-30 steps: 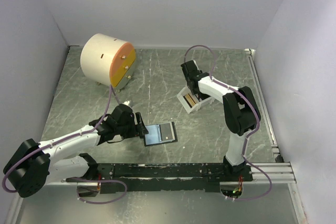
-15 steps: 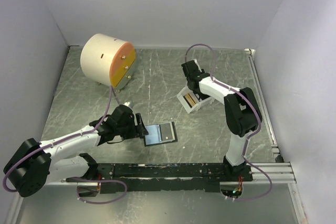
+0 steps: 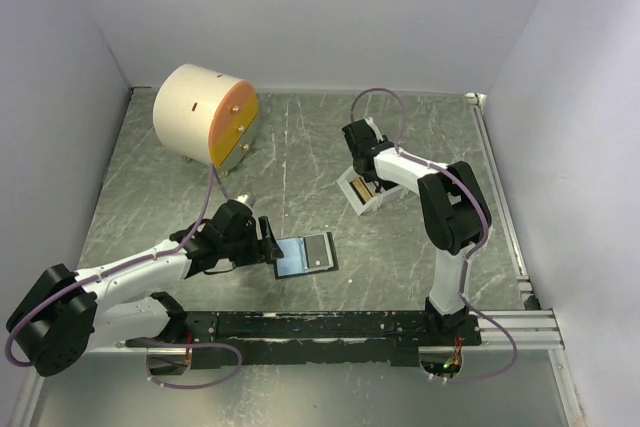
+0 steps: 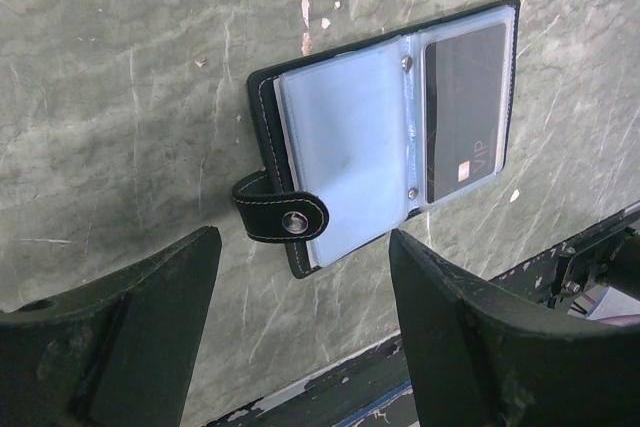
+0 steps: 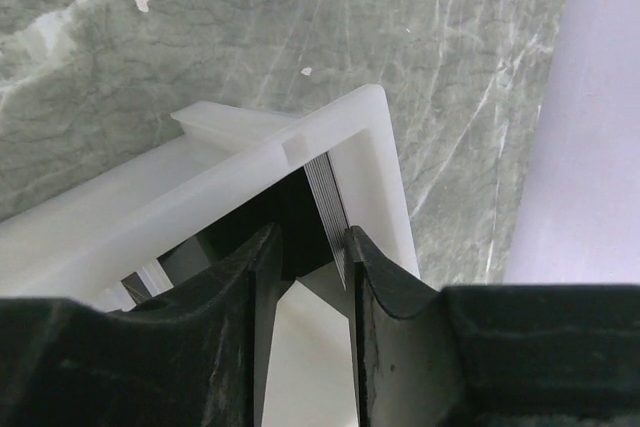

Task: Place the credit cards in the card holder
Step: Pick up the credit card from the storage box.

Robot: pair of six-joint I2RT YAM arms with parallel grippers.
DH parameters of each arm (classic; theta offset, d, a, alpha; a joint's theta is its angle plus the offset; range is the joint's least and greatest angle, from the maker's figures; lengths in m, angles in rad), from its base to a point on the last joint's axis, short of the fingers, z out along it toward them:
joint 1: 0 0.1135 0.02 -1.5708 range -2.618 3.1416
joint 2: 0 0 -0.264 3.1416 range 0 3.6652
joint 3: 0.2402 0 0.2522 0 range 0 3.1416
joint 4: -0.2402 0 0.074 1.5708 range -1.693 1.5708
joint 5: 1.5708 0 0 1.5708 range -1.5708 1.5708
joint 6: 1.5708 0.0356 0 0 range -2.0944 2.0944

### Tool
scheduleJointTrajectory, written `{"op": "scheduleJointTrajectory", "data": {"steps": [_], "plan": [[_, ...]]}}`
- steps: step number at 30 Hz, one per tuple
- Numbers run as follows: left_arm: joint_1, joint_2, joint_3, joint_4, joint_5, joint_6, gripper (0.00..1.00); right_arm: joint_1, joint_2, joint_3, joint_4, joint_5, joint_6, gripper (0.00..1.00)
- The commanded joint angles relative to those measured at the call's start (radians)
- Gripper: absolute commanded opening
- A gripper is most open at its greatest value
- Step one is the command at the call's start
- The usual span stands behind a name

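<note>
Card holder (image 3: 305,253) open on tabletop (image 3: 300,147), long axis left-right, snap strap (image 4: 283,217) toward wide-open, empty left end effector (image 3: 270,245), wrist view alone shows VIP card (image 4: 462,112) pocketed, right end effector (image 5: 310,237) close-set inside white tray (image 5: 250,162), grip unclear.

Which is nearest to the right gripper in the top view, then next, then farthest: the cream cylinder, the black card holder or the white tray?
1. white tray, back right; the right gripper reaches into it.
2. card holder, lying open at front centre.
3. cream cylinder, back left corner.
</note>
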Motion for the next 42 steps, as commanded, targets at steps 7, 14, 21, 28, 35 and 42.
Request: {"op": "scheduleJointTrajectory", "data": {"steps": [7, 14, 21, 28, 35, 42], "plan": [[-0.004, -0.025, -0.015, 0.018, 0.018, 0.009, 0.79, 0.020, 0.056, 0.013, 0.000, 0.176, -0.011, 0.24], [-0.004, -0.019, -0.014, 0.026, 0.022, 0.008, 0.79, 0.034, 0.033, 0.017, 0.009, 0.197, -0.003, 0.20], [-0.004, -0.016, -0.013, 0.029, 0.025, 0.007, 0.79, 0.035, 0.015, 0.002, 0.036, 0.192, -0.012, 0.16], [-0.004, -0.022, -0.013, 0.025, 0.027, 0.006, 0.79, 0.033, 0.016, -0.005, 0.050, 0.192, -0.018, 0.12], [-0.003, -0.011, -0.003, 0.027, 0.028, 0.008, 0.79, 0.033, -0.010, 0.005, 0.045, 0.186, -0.014, 0.09], [-0.004, -0.001, 0.002, 0.035, 0.031, 0.010, 0.79, 0.035, -0.020, 0.001, 0.043, 0.167, -0.005, 0.06]]}}
